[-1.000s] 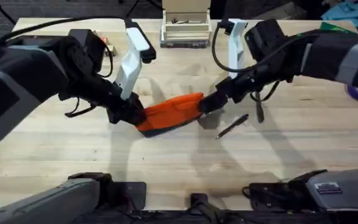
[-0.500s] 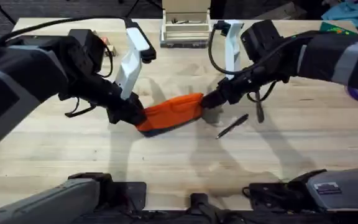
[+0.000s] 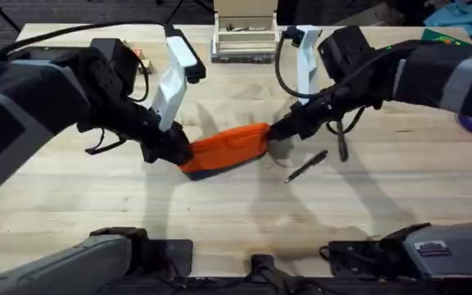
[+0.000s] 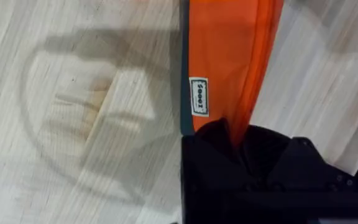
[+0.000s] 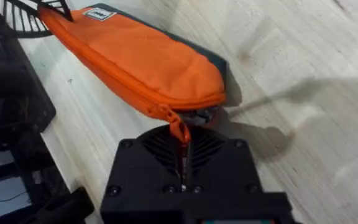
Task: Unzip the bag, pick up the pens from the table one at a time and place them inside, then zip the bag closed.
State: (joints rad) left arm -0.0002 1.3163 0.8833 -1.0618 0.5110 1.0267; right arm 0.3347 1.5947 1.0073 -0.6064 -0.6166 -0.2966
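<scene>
Bag (image 3: 228, 147): orange woven cloth, matt, smooth with soft creases; dark grey-teal cloth along one long side. Small white sewn label (image 4: 198, 95) with dark print near the end pinched between the left gripper (image 3: 173, 152) fingers. Zipper tape same orange cloth; pull tab (image 5: 179, 131) orange, nipped by the right gripper (image 3: 274, 132).

Table (image 3: 220, 213): light wood, plank grain visible, satin finish, faint darker stains.

Pen (image 3: 306, 165): black, slightly glossy plastic by look, lying on the table near the bag's right end.

Both gripper bodies: black matt plastic; the right one had a ribbed face and small screw heads.
</scene>
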